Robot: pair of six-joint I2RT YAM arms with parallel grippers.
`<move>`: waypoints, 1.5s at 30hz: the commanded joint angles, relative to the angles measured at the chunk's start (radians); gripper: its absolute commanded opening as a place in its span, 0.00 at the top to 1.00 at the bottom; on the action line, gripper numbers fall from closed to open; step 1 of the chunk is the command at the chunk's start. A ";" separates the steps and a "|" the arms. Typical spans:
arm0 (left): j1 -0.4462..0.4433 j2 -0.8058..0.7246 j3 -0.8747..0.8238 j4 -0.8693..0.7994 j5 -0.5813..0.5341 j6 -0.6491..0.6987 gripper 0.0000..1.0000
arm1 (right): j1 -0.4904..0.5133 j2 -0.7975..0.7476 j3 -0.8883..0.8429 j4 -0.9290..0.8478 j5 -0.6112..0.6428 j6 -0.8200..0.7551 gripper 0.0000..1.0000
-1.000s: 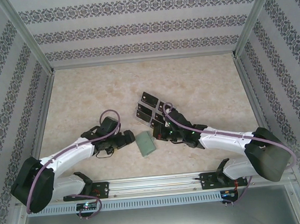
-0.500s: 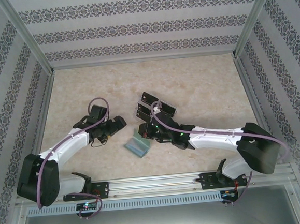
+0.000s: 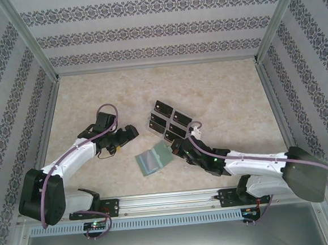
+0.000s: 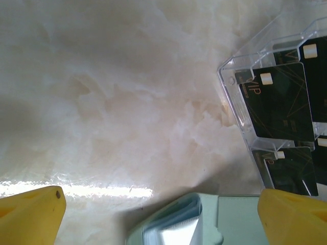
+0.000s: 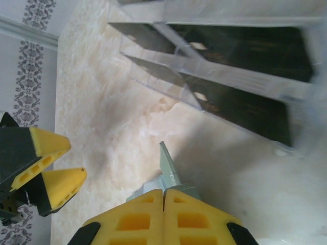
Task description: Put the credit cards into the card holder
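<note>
Seen from above, the holder (image 3: 154, 159) is my landmark: it lies opened on the bench (image 3: 218, 90), toward the near edge, with a pale inner leaf on its left and a green cover on its right. The right pincer (image 5: 163, 194) comes in from the holder's right. In its wrist view I see its yellow fingers pressed together, with a thin green flap of the holder standing up from between them, so I read it as clamped on the cover. The left pincer (image 3: 133, 130) hangs just left of the holder and a little beyond it. In its wrist view I see its two yellow fingers (image 4: 30, 214) spread wide at the lower corners with nothing between them, and the holder's edge shows low in the gap. Just beyond the holder and slightly to its right sits a clear tray (image 4: 232, 71), its near corner close to the holder's far edge. The black cards (image 4: 278, 99) lie in the tray's compartments, each with a small pale mark. I cannot tell whether any card is inside the holder.
</note>
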 commanded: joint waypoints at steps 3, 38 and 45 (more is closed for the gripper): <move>-0.069 -0.031 0.003 -0.083 0.014 0.038 0.03 | 0.012 -0.094 -0.090 -0.116 0.082 0.061 1.00; -0.176 0.060 0.026 -0.038 -0.066 0.068 0.02 | 0.131 -0.071 0.266 -0.476 -0.033 -0.223 0.51; -0.127 0.089 0.021 0.026 0.026 0.055 0.03 | 0.116 0.092 0.263 -0.361 -0.122 -0.238 0.67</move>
